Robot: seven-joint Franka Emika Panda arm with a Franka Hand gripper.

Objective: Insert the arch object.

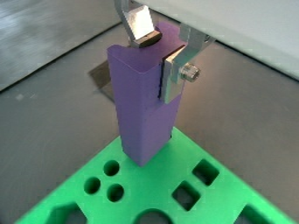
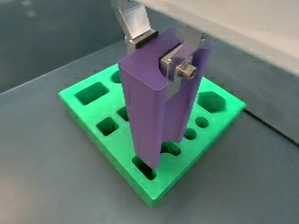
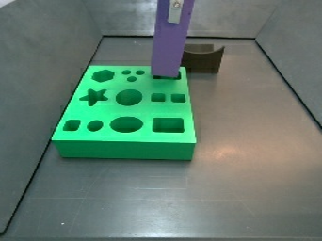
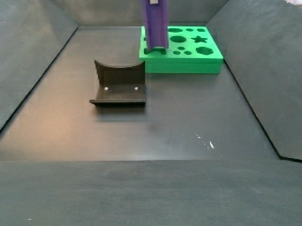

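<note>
The arch object (image 2: 152, 105) is a tall purple column with a concave groove along one side. It stands upright in both wrist views (image 1: 142, 105). My gripper (image 1: 162, 54) is shut on its top end, one silver finger (image 1: 142, 26) on the far side and one in the groove. The gripper also shows in the wrist view (image 2: 162, 52). The column's lower end meets the green board (image 2: 228, 107) at a hole near a corner; I cannot tell how deep it sits. Both side views show the column (image 3: 170, 42) (image 4: 154, 26) over the board's edge (image 3: 126, 143) (image 4: 177, 66), with the gripper (image 3: 178, 8) (image 4: 154, 3) at its top.
The dark fixture (image 4: 119, 84), with a curved back wall on a base plate, stands on the grey floor beside the board (image 3: 204, 58). A dark part of it shows behind the column (image 1: 101, 77). The board has several shaped holes. Grey walls enclose the floor.
</note>
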